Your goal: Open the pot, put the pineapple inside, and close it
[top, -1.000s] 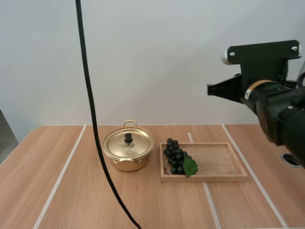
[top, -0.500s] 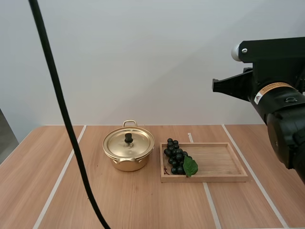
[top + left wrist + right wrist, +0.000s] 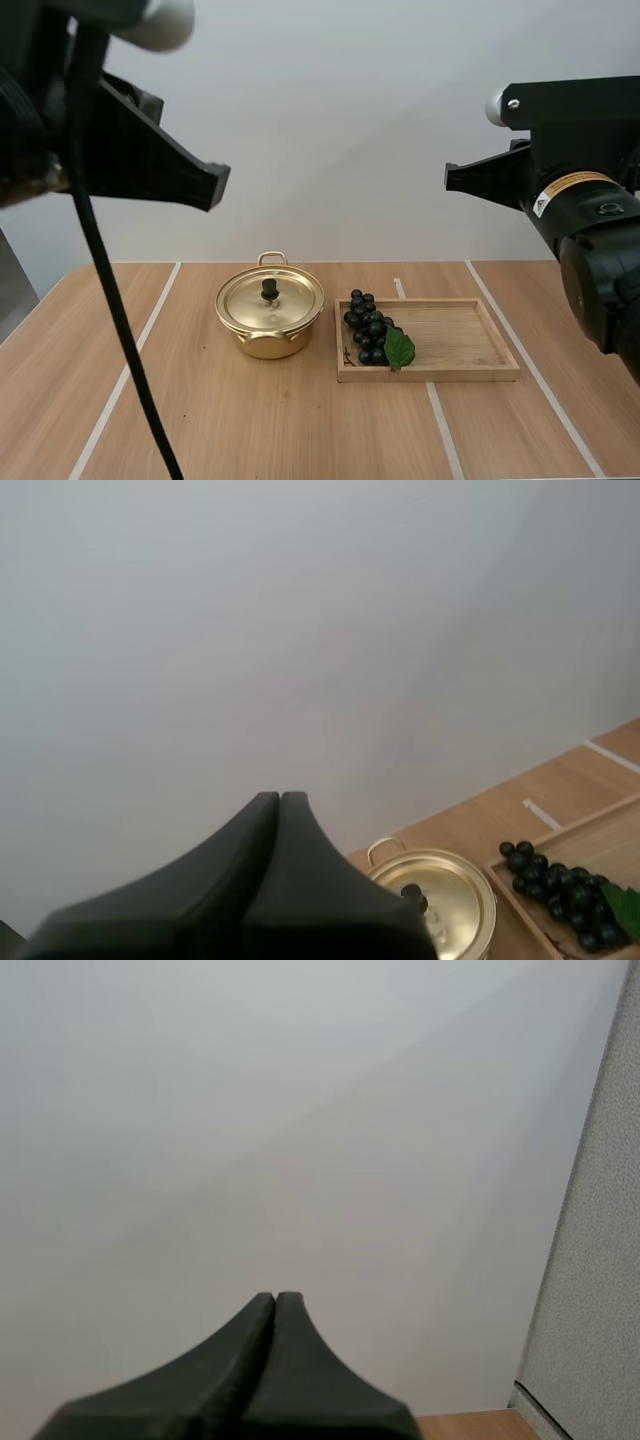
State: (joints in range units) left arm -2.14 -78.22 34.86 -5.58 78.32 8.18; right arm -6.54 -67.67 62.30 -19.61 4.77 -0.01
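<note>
No step is done. High view, centre: pot (image 3: pixel 268 338), lid (image 3: pixel 270 298) on. Right of it: grapes (image 3: pixel 368 328), not a pineapple, in the tray (image 3: pixel 470 346). The left gripper (image 3: pixel 280 798) and right gripper (image 3: pixel 275 1298) are pressed together, empty. Remaining: open, load, close.

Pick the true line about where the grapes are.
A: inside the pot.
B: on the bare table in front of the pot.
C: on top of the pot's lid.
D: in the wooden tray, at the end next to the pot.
D: the bunch of grapes lies in the wooden tray, at its end nearest the pot, whose lid is on.
</note>
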